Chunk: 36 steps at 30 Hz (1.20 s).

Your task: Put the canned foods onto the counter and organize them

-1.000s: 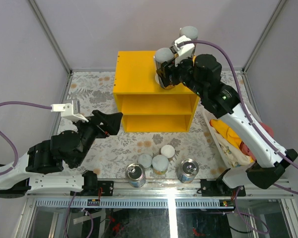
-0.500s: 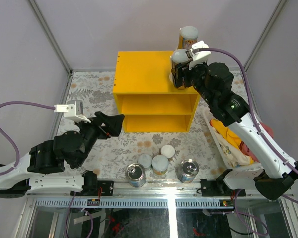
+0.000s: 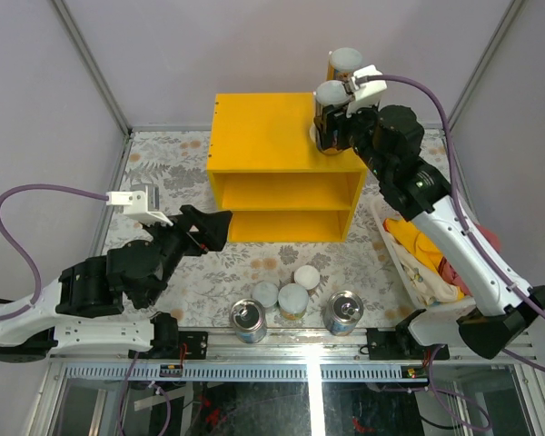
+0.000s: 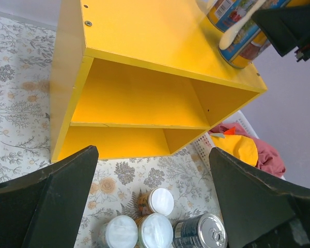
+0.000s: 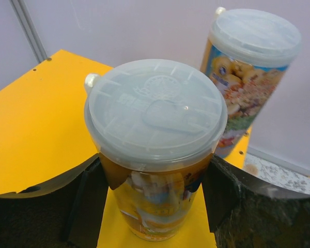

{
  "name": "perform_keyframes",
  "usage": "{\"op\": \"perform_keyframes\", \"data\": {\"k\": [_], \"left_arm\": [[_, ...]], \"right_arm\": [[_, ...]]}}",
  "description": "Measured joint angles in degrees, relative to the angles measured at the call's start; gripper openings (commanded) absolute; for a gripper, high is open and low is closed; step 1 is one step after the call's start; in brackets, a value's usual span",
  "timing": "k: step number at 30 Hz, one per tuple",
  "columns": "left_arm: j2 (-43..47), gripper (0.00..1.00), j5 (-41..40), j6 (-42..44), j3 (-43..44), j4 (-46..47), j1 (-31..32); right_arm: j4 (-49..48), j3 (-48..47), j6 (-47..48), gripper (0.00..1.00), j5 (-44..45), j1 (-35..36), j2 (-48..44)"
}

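The yellow counter point(image 3: 254, 132) stands at the back of the table. My right gripper point(image 3: 331, 127) is shut on a tall white-lidded can point(image 3: 329, 94), held upright on the counter top's right front part, fingers on both sides of the can point(image 5: 155, 111). A second tall can point(image 3: 344, 62) stands just behind it point(image 5: 248, 67). Three small white-lidded cans point(image 3: 293, 298) and two blue tins point(image 3: 248, 317) point(image 3: 344, 309) stand on the table by the near edge. My left gripper point(image 3: 213, 227) is open and empty, above the table left of the counter's front, with the small cans point(image 4: 159, 201) below it.
A white basket point(image 3: 409, 263) of coloured cloth sits right of the counter, under my right arm. The counter's two front compartments point(image 4: 139, 103) hold nothing. Grey walls close in the back and sides. The floral cloth point(image 3: 163, 173) covers the table.
My right gripper carried the tall can to the right and back along the counter top, to just in front of the other tall can. My left gripper shifted slightly right.
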State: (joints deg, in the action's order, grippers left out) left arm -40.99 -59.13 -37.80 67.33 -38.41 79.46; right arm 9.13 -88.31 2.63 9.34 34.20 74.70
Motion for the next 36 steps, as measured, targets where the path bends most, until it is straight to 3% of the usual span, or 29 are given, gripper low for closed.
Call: {"op": "perform_keyframes", "data": {"k": [14, 36], "left_arm": [[-0.46, 0.89, 0.02, -1.01, -1.25, 0.02, -0.02], [0.7, 0.89, 0.26, -0.55, -3.5, 0.35, -0.02]], "right_arm": [[-5.97, -7.52, -3.17, 0.04, -5.44, -0.09, 11.76], [-11.15, -14.19, -3.56, 0.08, -2.25, -0.09, 20.98]]}}
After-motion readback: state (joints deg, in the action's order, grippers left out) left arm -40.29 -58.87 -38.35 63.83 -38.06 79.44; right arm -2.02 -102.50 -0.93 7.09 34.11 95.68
